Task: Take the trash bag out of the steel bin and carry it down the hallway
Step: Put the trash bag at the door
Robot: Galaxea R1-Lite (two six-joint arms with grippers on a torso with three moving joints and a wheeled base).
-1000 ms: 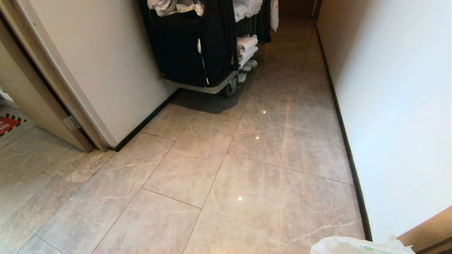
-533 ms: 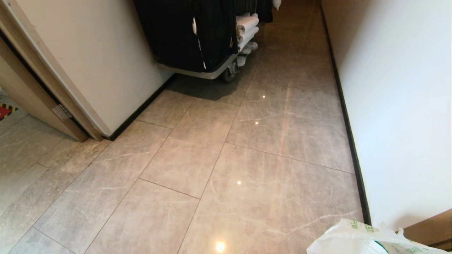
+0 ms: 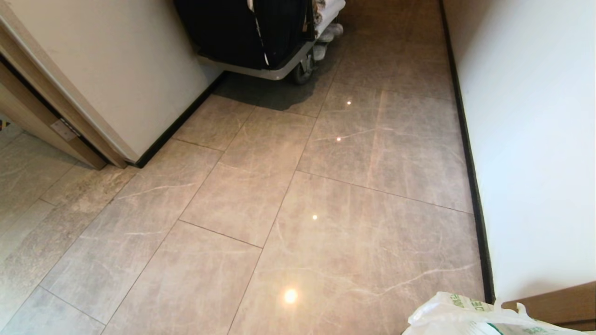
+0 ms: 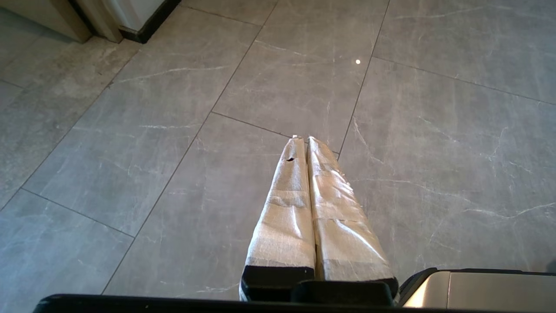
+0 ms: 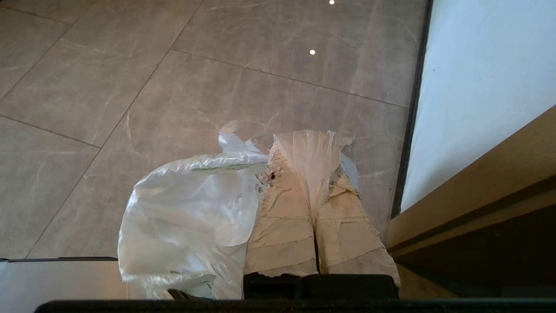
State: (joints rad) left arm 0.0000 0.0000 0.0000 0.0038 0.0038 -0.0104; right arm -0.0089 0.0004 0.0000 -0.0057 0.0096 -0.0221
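Observation:
The trash bag [image 5: 186,217], thin white plastic with green print, hangs from my right gripper [image 5: 310,150], which is shut on a pinched fold of it above the hallway floor [image 3: 298,209]. The bag's top [image 3: 470,316] also pokes into the head view at the bottom right corner, beside the white wall. My left gripper [image 4: 302,140] is shut on nothing, its tape-wrapped fingers [image 4: 286,204] pressed together over bare tiles. The steel bin is partly in view at the bottom of both wrist views.
A black housekeeping cart [image 3: 260,37] on wheels with folded white towels stands ahead on the left against the wall. White walls [image 3: 535,139] with black baseboards line the corridor. A wooden door frame [image 3: 56,121] opens at the left; wooden trim [image 5: 478,195] sits close on the right.
The head view has tilted downward: the cart and door frame have slid up the picture, and more of the trash bag shows at the bottom right. Neither arm has moved.

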